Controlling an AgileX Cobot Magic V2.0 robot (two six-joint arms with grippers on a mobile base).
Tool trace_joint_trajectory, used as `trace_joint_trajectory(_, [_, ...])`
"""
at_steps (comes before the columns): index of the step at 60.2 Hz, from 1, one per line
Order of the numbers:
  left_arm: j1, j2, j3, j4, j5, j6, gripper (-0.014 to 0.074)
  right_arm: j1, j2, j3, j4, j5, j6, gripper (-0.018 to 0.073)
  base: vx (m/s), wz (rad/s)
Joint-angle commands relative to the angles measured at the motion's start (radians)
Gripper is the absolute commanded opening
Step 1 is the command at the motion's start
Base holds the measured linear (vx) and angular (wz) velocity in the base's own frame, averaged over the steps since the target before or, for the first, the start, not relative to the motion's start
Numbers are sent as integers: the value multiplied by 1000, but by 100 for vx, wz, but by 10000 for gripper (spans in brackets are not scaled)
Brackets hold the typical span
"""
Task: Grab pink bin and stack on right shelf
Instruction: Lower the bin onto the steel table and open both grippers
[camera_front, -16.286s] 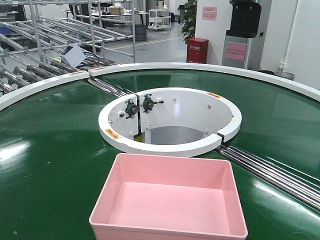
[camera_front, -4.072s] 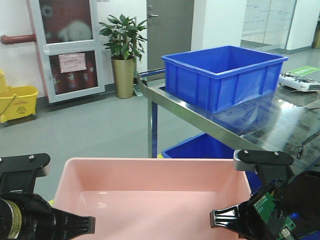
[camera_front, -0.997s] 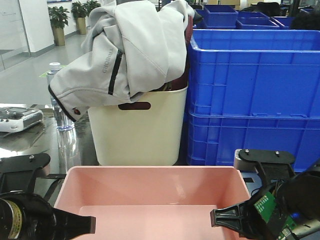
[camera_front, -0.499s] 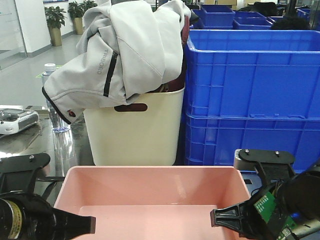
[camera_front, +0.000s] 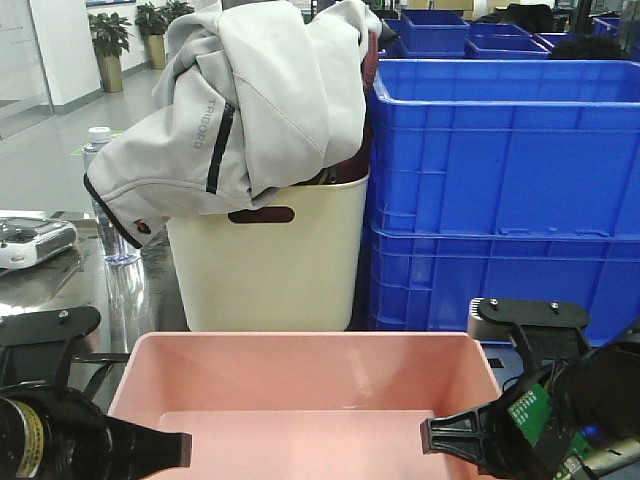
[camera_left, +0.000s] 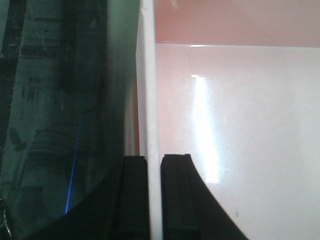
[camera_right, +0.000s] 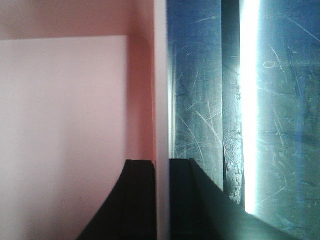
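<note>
The pink bin (camera_front: 300, 385) fills the lower middle of the front view, held level between my two arms. My left gripper (camera_front: 140, 445) is shut on the bin's left rim. In the left wrist view its black fingers (camera_left: 134, 190) straddle the pale rim (camera_left: 148, 90), the left gripper (camera_left: 154, 159) pinching it. My right gripper (camera_front: 470, 440) is shut on the bin's right rim, and the right wrist view shows the right gripper (camera_right: 161, 162) clamped over that wall (camera_right: 160, 75). The right shelf's scratched steel deck (camera_right: 200, 90) with a black tape line (camera_right: 230, 75) lies just beneath; the deck (camera_front: 70, 280) also shows at left.
A cream tub (camera_front: 270, 265) with a grey jacket (camera_front: 250, 100) draped over it stands right behind the bin. Stacked blue crates (camera_front: 500, 190) rise at the right. A clear bottle (camera_front: 112, 210) and a white controller (camera_front: 30, 240) sit on the deck at left.
The view has shifted slightly, so the tub and crates sit a little further left than earlier. Both grippers keep the same hold on the bin.
</note>
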Motion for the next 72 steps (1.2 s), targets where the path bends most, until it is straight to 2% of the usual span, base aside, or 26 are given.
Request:
trace_joint_trajectory(1, [-3, -33, -31, 33, -57, -5, 125, -7, -27, -25, -59, -28, -3, 64, 0, 0])
trace_joint_trajectory(12, [-3, -33, -31, 39, -57, -5, 125, -7, -27, -25, -54, -44, 0, 64, 0, 0])
trace_joint_trajectory(17, [-3, -33, -31, 80, -64, -3, 125, -7, -24, -25, -34, -63, -15, 64, 0, 0])
trace_joint_trajectory(23, [-3, -20, -32, 132, -65, 43, 125, -7, -3, -25, -27, -99, -68, 64, 0, 0])
trace_joint_trajectory(32, [44, 30, -33, 169, -73, 59, 127, -8, 78, -60, -31, -117, -59, 66, 0, 0])
trace_joint_trajectory(36, [105, 84, -38, 181, -115, 59, 139, -8, 158, -125, -37, -115, -51, 81, 0, 0])
trace_joint_trajectory(43, [113, 103, -56, 141, -115, 106, 212, -8, 199, -163, -29, -106, -51, 150, 0, 0])
trace_joint_trajectory(57, [113, 99, -87, 67, -128, 177, 464, -8, 180, -171, -23, -110, -53, 452, 0, 0])
trace_joint_trajectory(64, [110, 72, -130, -12, -83, 272, 507, -6, 122, -171, -26, -114, -76, 564, 0, 0])
trace_joint_trajectory(72, [110, -1, -169, -112, -57, 403, 507, -6, 15, -154, -24, -110, -140, 598, 0, 0])
